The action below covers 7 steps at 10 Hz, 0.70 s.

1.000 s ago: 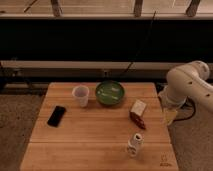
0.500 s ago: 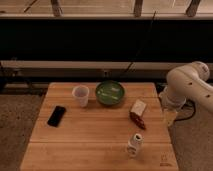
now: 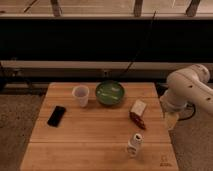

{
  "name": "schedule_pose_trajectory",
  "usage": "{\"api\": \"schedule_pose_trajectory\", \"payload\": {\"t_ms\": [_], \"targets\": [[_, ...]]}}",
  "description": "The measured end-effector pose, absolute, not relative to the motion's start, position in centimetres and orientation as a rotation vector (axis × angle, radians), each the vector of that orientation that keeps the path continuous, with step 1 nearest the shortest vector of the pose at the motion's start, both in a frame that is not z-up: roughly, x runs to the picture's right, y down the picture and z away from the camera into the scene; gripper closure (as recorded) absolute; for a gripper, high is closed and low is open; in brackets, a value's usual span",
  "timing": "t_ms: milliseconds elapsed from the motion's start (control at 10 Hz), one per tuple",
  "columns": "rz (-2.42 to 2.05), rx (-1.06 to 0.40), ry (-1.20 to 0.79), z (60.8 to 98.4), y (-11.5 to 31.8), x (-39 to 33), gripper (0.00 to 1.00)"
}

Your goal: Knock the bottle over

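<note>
Pale wood planks form the tabletop [image 3: 95, 135], which stands on a speckled floor in front of a dark wall. The bottle [image 3: 134, 144] stands upright near the front edge, at about 5 o'clock on the tabletop. It is small, slim and whitish, with a white cap and dark marks on its side, and it stands apart from everything else.

At 12 o'clock from the bottle, a short way up the wood, lies a red-and-white pack [image 3: 138, 112], tilted. Farther back, at 12 o'clock on the tabletop, sits a green bowl [image 3: 110, 93]. A white cup [image 3: 80, 95] stands just beside the bowl at its 9 o'clock. A black phone [image 3: 56, 115] lies flat at 7 o'clock from the cup, toward the left edge.

The robot's white arm [image 3: 187, 90] curves in from 3 o'clock, beyond the right edge of the tabletop. The gripper [image 3: 171, 120] hangs below it, pale yellowish, just off that right edge, at 2 o'clock from the bottle and well apart from it. Its jaws point downward; whether they are open or shut cannot be told, and nothing is seen in them.
</note>
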<state>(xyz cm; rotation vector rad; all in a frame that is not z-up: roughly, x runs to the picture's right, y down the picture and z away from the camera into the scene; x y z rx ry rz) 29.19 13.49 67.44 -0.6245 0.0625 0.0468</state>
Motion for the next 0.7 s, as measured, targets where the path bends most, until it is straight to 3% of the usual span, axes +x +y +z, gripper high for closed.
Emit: {"api": "schedule_pose_trajectory", "payload": {"t_ms": [300,400,700], "targets": [[0.046,-0.639,0.069,67.1,14.2,29.5,0.20],[0.042,-0.648,0.071,67.1,14.4,29.3,0.24],[0.037,-0.671,0.081,67.1,15.5,29.2,0.50]]}}
